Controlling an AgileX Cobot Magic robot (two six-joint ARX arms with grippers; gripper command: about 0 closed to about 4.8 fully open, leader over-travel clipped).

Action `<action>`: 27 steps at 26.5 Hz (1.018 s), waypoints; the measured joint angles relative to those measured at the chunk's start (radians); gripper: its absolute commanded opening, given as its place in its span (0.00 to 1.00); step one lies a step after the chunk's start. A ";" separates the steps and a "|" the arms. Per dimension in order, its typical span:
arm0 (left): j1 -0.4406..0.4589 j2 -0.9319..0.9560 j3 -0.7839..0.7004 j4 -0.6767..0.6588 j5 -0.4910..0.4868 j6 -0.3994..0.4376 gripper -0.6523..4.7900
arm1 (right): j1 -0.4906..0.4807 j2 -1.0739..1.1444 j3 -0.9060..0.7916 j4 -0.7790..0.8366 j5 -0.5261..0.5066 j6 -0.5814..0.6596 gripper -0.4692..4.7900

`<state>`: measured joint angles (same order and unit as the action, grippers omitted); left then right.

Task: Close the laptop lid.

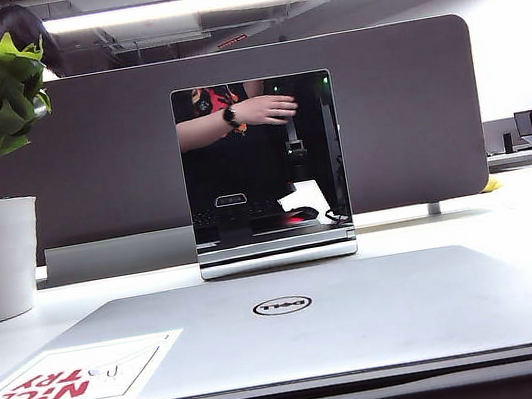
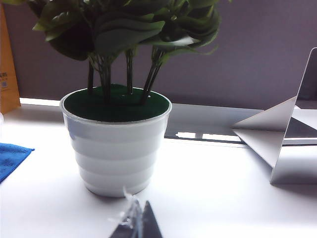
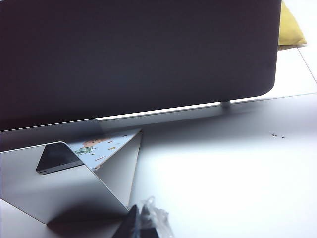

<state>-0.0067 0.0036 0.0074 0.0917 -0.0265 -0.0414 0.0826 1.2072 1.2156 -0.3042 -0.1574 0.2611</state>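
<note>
One laptop lid [image 1: 296, 321] down flat, two grippers, left [image 2: 136, 223], right [image 3: 141, 223].

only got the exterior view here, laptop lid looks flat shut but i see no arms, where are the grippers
Observer: The left gripper shows only its tips at the edge of the left wrist view. It faces the white plant pot, with bare table between them.
Operator: and the right one
Observer: The right gripper points toward the folded silver stand at the back of the upright panel. I cannot tell whether its jaws are open.
Operator: anything beside the pot i can't see
Observer: A blue cloth lies on the table next to the pot, outside your frame.
</note>
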 measured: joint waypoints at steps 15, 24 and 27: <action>0.000 0.000 0.000 0.000 0.000 0.000 0.11 | 0.000 -0.220 -0.249 0.171 0.035 -0.209 0.09; 0.000 0.000 0.000 -0.001 0.000 0.000 0.11 | 0.000 -0.647 -0.801 0.533 0.159 -0.285 0.09; 0.000 0.000 0.000 -0.001 0.000 0.000 0.11 | -0.001 -0.783 -0.924 0.541 0.163 -0.286 0.09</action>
<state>-0.0067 0.0036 0.0074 0.0906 -0.0265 -0.0414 0.0818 0.4244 0.2913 0.2363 0.0051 -0.0246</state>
